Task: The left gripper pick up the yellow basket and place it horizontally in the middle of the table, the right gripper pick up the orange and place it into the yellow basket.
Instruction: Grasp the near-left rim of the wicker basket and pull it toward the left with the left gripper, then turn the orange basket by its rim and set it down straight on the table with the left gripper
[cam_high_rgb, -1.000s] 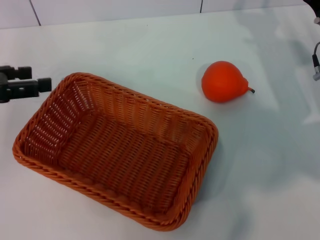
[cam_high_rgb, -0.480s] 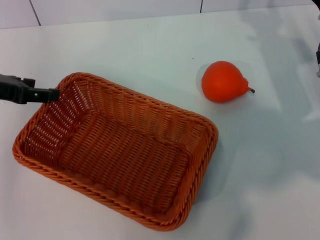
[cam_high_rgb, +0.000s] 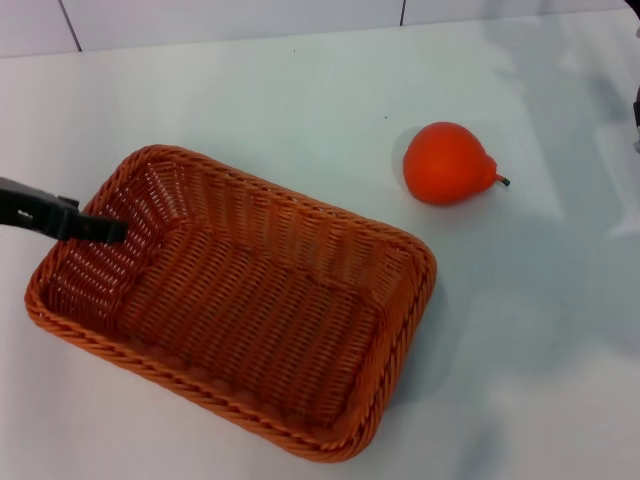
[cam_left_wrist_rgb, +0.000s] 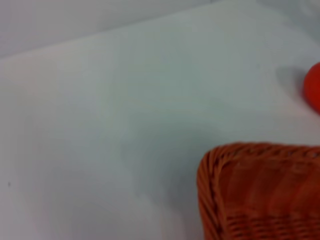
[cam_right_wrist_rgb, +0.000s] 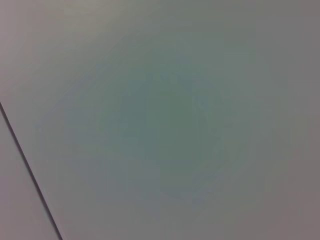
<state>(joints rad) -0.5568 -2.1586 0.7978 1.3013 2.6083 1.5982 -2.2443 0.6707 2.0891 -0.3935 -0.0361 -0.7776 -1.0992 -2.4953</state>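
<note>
Since the earlier frames the left end effector (cam_high_rgb: 100, 228) has swung in from the left, over the basket's (cam_high_rgb: 240, 310) left rim. We judge nothing done yet: the basket sits skewed, near-left on the bench (cam_high_rgb: 250, 90), the orange (cam_high_rgb: 447, 163) apart to its far right. The left end effector is open; we cannot tell the right one's opening, as it is barely visible.

Inventory, by kind:
- Woven baskets: one, the basket (cam_high_rgb: 235, 310), orange-brown wicker, rectangular.
- Fruit: one, the orange (cam_high_rgb: 448, 163), with a short dark stem.
- Tables: one, the table (cam_high_rgb: 250, 90), white.
- Gripper tips in the head view: one, the left gripper (cam_high_rgb: 95, 229), black.
</note>
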